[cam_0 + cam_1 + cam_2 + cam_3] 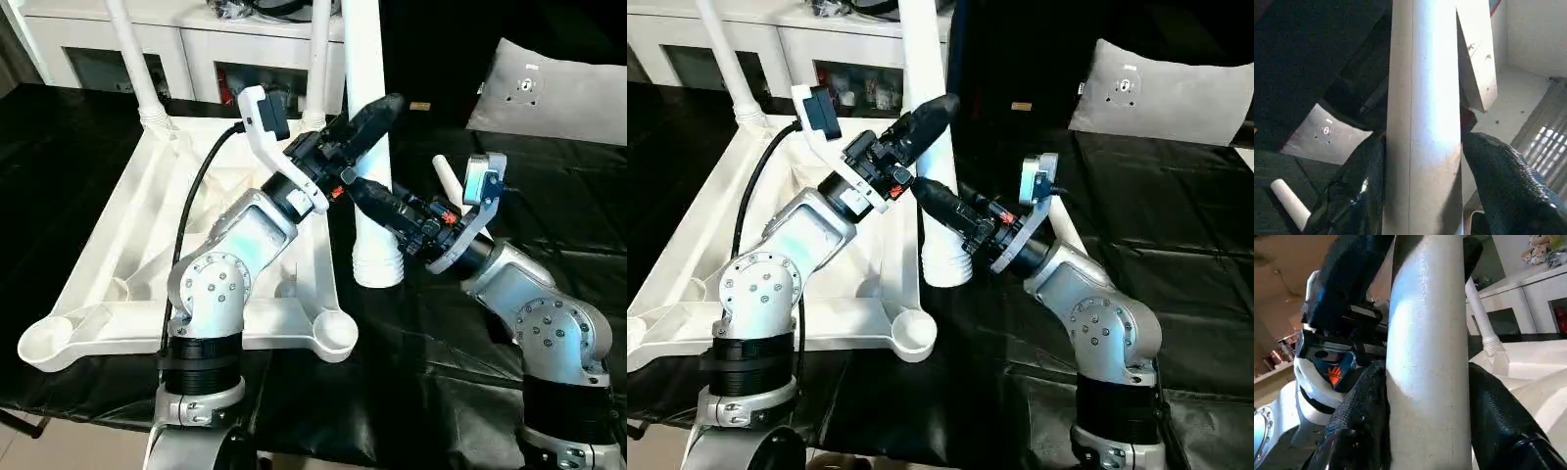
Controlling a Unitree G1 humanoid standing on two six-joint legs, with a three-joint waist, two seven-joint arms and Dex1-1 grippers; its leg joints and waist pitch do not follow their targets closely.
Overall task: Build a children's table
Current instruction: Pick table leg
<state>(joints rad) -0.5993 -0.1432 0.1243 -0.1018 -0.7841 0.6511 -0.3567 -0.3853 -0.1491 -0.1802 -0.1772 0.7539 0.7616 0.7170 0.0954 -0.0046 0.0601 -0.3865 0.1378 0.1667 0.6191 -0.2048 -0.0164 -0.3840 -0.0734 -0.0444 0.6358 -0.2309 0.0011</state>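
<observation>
Black sheeting is covering the counter (441, 343), and a white cabinet (196, 44) with dark glass compartments is standing along the far side. Off to the right a grey cushion (558, 93) is lying on the black cover.

So both tools are working on the same loose leg (367, 147) of the children's table. It's a fat white tube held upright, with its ribbed lower end up in the air above the black cover just beside the tabletop's right edge. The left tool (377, 122) is reaching in from the left, with one black finger (1508, 181) on each side of the tube, looking snug against it in the left wrist view. The right tool (940, 206) is coming in from the right, lower down the same tube, and its fingers (1498, 421) are clamping the leg on both sides too.

The tabletop (147, 225) is lying upside down at the left, ribbed underside up. The two near round corner sockets (338, 333) are sitting empty, while two legs (132, 59) are already standing in the far corners.

Room-wise, the held leg is squeezed between the tabletop's rim and the right forearm, and the left arm is crossing right over the underside, so it's crowded there. Another white leg (446, 178) is lying partly hidden behind the right wrist. Right of that arm, the black cover is lying open up to the cushion.
</observation>
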